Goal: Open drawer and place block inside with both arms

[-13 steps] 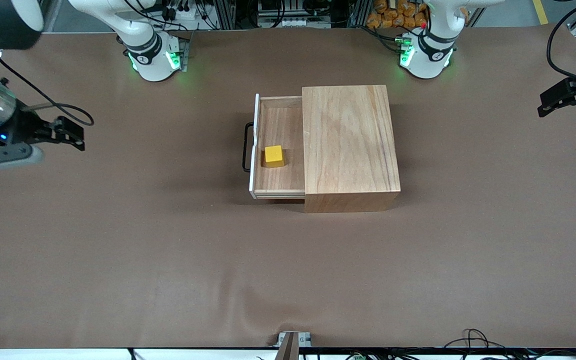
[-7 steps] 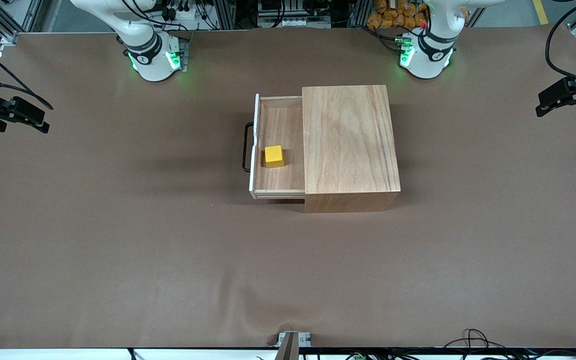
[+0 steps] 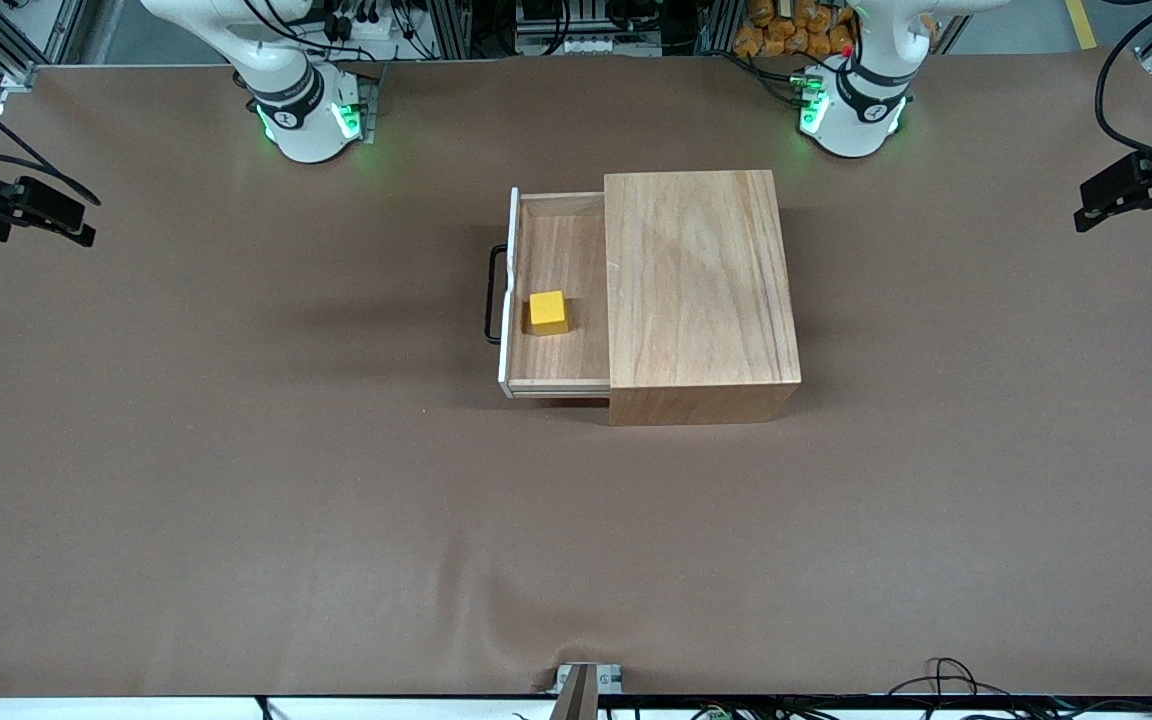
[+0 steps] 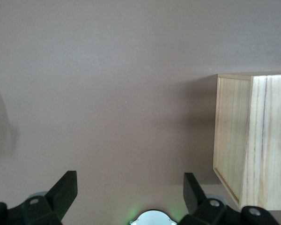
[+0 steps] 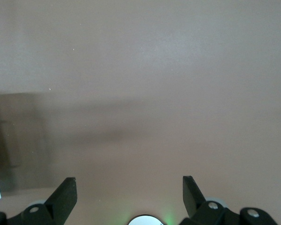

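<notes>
The right pincer [image 3: 76, 225] is seen at the edge of the front view, over the right arm's end of the counter [image 3: 336, 520]; most of its arm is cut off by the frame. In the right wrist view its two black fingers [image 5: 65, 194] are shown spread wide apart with nothing between them, and only bare brown counter surface lies below. A pale object at the corner of that view is cut off and cannot be identified.

Well apart from this pincer, toward the middle of the counter, the drawer [image 3: 561, 290] is found pulled out of the wooden box [image 3: 701, 290], its mouth facing the right arm's end. A white front edge and a black loop handle [image 3: 492, 295] are carried on the side toward the right pincer. The inner part of the drawer is hidden under the box top.

The block [image 3: 548, 312] is seen resting on the drawer floor, close to the white front edge. It is a small bright yellow cube, one top face and one darker side face being visible.

The left pincer [image 3: 1096, 212] is held over the left arm's end of the counter, well apart from the box, its arm largely cut off by the frame. In the left wrist view its fingers [image 4: 65, 192] are likewise shown wide apart and empty, with a corner of the box in sight. Both arms are waiting.
</notes>
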You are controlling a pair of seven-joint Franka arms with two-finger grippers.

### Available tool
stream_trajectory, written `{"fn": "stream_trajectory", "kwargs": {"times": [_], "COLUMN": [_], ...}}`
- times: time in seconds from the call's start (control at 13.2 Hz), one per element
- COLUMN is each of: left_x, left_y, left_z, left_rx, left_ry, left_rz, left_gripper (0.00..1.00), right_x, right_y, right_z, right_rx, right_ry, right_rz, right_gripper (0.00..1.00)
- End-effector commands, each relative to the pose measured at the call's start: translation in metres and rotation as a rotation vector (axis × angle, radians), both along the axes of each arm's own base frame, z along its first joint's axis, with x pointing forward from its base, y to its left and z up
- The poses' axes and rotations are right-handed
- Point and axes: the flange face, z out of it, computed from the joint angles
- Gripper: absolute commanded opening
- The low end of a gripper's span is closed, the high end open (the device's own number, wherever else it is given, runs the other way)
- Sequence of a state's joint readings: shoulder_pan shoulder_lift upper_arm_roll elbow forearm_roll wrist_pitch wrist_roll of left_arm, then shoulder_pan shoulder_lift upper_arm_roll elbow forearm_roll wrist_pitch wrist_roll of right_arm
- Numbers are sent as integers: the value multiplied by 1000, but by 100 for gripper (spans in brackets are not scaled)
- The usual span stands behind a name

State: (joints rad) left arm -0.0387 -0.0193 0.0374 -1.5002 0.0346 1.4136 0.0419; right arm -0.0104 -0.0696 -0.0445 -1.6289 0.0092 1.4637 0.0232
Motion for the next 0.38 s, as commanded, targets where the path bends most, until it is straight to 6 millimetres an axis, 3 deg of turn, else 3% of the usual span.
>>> {"fn": "stream_trajectory", "kwargs": {"times": [0.0,0.3], "left_x": [1,1], "left_y": [3,3], "left_z": [-3,-3], "left_rx": [-17,-18], "left_ry": [4,5], "left_rz": [-12,-17], "left_gripper": [100,100], "right_x": [-6,-7], "right_y": [4,4], "right_z": [7,5], "right_rx": [15,12], "right_ry": [8,19], "right_rz": [-12,-10], "right_gripper": [100,100]}}
